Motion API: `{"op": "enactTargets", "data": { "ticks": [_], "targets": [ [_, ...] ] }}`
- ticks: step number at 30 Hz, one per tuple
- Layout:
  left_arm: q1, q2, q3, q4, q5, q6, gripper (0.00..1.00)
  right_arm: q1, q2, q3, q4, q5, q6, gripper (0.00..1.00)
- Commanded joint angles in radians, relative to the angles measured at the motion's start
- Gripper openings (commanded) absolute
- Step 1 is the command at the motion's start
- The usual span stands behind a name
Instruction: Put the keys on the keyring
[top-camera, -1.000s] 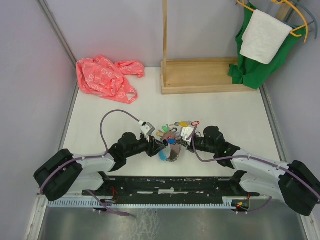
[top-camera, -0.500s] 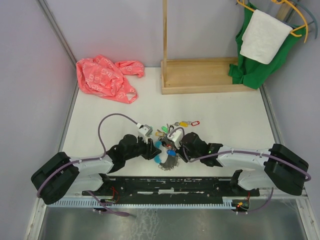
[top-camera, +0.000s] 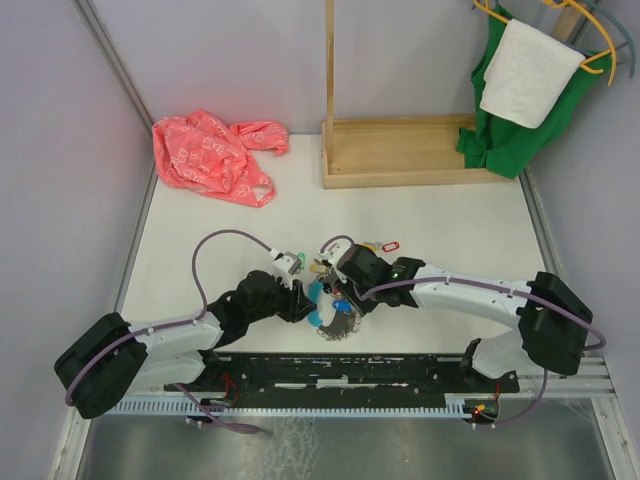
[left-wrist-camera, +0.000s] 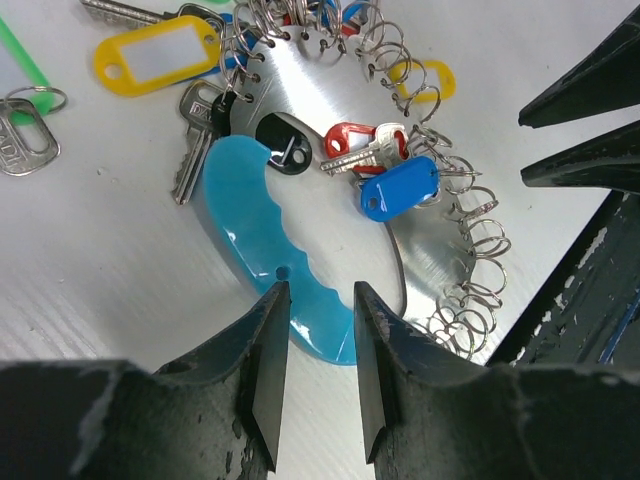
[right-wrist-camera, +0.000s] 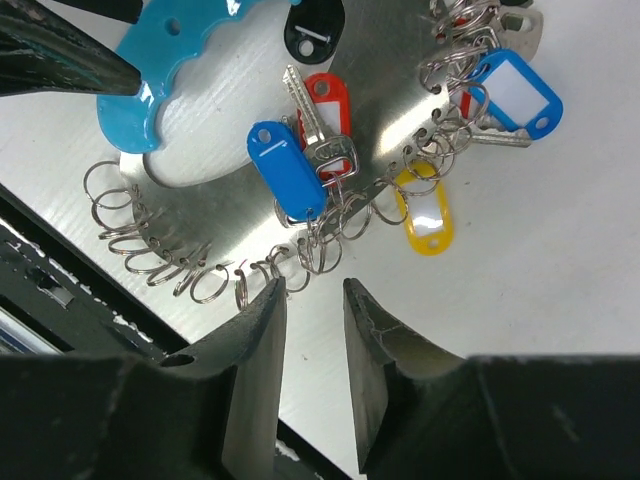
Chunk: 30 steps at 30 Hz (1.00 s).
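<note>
**Two grippers poised over keyring at table's near edge**

The left gripper (left-wrist-camera: 318, 288), jaws narrowly parted, sets its fingertips at either side of the lower end of the light-blue sleeve (left-wrist-camera: 245, 215) of the keyring (left-wrist-camera: 300, 90). They do not yet pinch the sleeve. The right gripper (right-wrist-camera: 311, 283), jaws also narrow and holding nothing, hovers over the table (top-camera: 450, 250) just off the keyring's rim, with the small split rings (right-wrist-camera: 160, 255) right ahead of its fingertips.

The keyring, a shiny metal plate edged with those rings, lies flat between the two grippers. A blue-tagged key (left-wrist-camera: 398, 188) and a red-tagged key (left-wrist-camera: 345, 140) lie touching across its middle, and a black tag (left-wrist-camera: 283, 138) sits beside the sleeve. A yellow tag (left-wrist-camera: 158, 55) and a green tag (left-wrist-camera: 20, 55) lie on the table just beyond the plate. Another red tag (top-camera: 389, 243) lies near them.

Well apart, at the far side, are a crumpled pink plastic bag (top-camera: 210, 155) and a wooden stand (top-camera: 400, 150). A white towel (top-camera: 530, 70) hangs over a green garment (top-camera: 510, 140) in the right corner.
</note>
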Motion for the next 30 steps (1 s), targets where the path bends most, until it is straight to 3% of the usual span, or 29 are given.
{"op": "enactTargets", "data": {
  "ticks": [1,21,30],
  "targets": [
    [-0.004,-0.024,0.032,-0.025,-0.029,-0.033,0.39,0.003,0.088,0.109,-0.170,-0.020,0.025,0.37],
    [-0.003,-0.015,0.024,-0.030,-0.035,-0.053,0.39,-0.004,0.275,0.220,-0.166,0.001,0.029,0.30],
    [-0.004,-0.018,0.022,-0.014,-0.022,-0.071,0.39,-0.006,0.285,0.206,-0.161,-0.024,0.023,0.19]
  ]
}}
